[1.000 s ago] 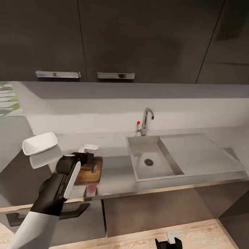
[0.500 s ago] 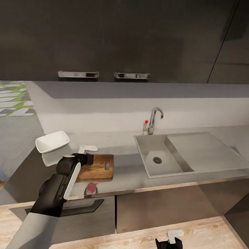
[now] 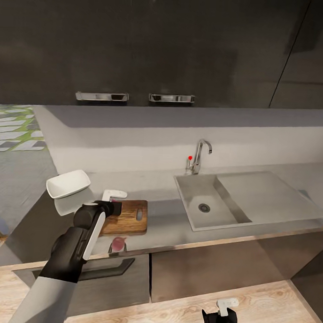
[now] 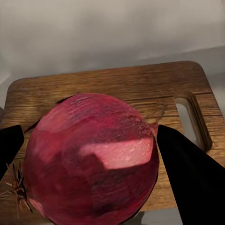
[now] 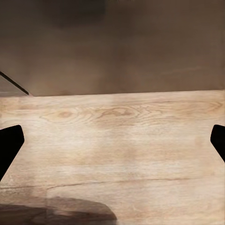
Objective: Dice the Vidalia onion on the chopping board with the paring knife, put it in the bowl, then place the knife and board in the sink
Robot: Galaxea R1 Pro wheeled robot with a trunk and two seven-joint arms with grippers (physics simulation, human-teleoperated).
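Left gripper [image 4: 89,154] pinches the Vidalia onion [image 4: 91,157] just above the chopping board [image 3: 127,216] at lower left — already out of the sink [image 3: 211,215], with dicing, the bowl [image 3: 68,183] and tidying left — while the right gripper [image 5: 112,140] hangs spread.

The Vidalia onion [image 4: 91,157], a dark red, glossy bulb with a rooty tuft at one end, is sitting between the left gripper's [image 4: 89,154] black fingers [image 4: 192,173], hanging over the chopping board [image 3: 127,217]. The brown wooden board is lying flat on the grey bench [image 3: 168,227], slot handle toward the sink [image 3: 211,208], whose basin is showing only its drain. The white squarish bowl [image 3: 68,183] is resting near the bench's left end, apart from the board.
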